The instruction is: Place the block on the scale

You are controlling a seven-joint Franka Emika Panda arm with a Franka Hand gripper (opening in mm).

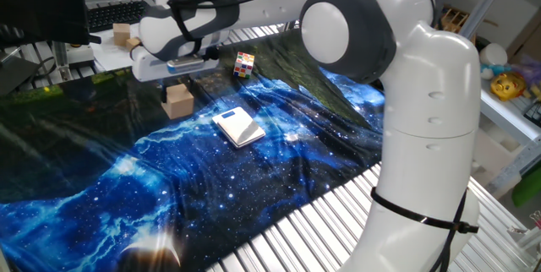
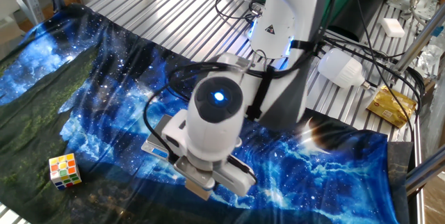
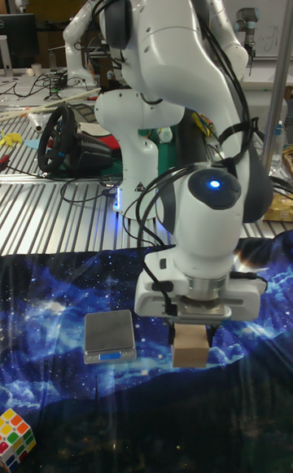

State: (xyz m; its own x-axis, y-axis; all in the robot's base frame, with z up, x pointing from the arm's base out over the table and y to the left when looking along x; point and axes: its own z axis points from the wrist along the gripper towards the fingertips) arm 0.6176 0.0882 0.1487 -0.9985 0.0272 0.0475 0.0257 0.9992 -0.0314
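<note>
In the tall fixed view a puzzle cube point(image 3: 17, 438) lies at the far left of the starry cloth point(image 3: 65, 391), and the scale point(image 3: 109, 336) sits further right with nothing on it. Right of that, the gripper point(image 3: 193, 328) is clamped on the block point(image 3: 192, 348), held above the cloth and clear of the scale

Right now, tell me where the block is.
In the tall fixed view the block hangs between the gripper fingers, above the galaxy cloth, right of the scale and not yet over it.
</note>
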